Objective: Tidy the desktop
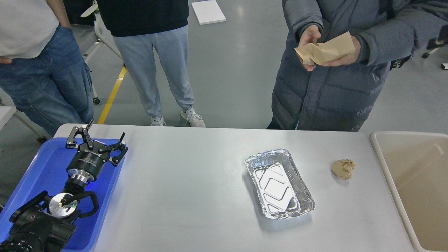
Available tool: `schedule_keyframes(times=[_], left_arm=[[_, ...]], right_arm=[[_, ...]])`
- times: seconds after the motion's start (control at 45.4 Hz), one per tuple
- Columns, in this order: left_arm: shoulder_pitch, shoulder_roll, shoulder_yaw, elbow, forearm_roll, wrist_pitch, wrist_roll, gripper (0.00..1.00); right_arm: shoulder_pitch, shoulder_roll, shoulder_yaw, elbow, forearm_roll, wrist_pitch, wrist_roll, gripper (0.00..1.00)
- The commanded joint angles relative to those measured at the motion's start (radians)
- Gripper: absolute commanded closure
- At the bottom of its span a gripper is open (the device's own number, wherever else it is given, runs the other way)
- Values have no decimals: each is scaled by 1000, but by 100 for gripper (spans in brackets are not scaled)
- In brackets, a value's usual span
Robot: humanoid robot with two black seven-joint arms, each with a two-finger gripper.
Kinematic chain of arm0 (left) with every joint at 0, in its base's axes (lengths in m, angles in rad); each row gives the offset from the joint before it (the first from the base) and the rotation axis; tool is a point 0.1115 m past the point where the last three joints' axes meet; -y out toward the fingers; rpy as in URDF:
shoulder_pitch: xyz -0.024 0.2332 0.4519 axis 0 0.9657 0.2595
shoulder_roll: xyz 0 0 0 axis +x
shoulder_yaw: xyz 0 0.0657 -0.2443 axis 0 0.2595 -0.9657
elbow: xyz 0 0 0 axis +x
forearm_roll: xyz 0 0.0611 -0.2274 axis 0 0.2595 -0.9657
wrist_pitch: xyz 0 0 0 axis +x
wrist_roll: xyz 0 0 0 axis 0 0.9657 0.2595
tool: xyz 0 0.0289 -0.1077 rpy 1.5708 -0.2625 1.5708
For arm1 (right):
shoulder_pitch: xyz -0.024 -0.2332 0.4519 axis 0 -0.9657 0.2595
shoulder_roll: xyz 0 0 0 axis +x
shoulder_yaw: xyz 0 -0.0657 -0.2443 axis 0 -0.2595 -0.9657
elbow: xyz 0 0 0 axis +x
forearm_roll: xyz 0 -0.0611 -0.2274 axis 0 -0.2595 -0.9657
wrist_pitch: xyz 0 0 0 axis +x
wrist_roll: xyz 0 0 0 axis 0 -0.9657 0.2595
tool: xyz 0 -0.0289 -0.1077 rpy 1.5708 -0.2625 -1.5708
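The desktop (196, 196) is a large pale grey tabletop with rounded corners. On it lie an empty foil tray (279, 183) right of centre and a crumpled brown paper ball (343, 168) further right. My left gripper (101, 131) is open and empty, held over the blue tray (38, 175) at the table's left end. My right gripper is out of view.
A beige rimmed bin (413, 185) stands at the right edge. Three people stand behind the table; the one in the grey coat (325, 87) holds a brown paper sheet (325, 50). A chair stands at the back left.
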Motion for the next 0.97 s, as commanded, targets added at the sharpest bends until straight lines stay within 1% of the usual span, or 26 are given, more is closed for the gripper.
schedule_keyframes(times=[0.0, 0.132, 0.264, 0.463, 0.661, 0.948], left_arm=[[0, 0, 0, 0, 0, 0, 0, 0], [0, 0, 0, 0, 0, 0, 0, 0], [0, 0, 0, 0, 0, 0, 0, 0], [0, 0, 0, 0, 0, 0, 0, 0], [0, 0, 0, 0, 0, 0, 0, 0], [0, 0, 0, 0, 0, 0, 0, 0]], right_arm=[[45, 48, 10, 55, -2, 14, 0, 1], [45, 55, -1, 87, -39, 36, -6, 1], [42, 55, -8, 119, -64, 105, -40, 1], [13, 55, 4, 178, -53, 97, -39, 1], [-73, 55, 76, 179, -53, 91, -39, 0], [-79, 54, 77, 178, -58, 85, -39, 1]])
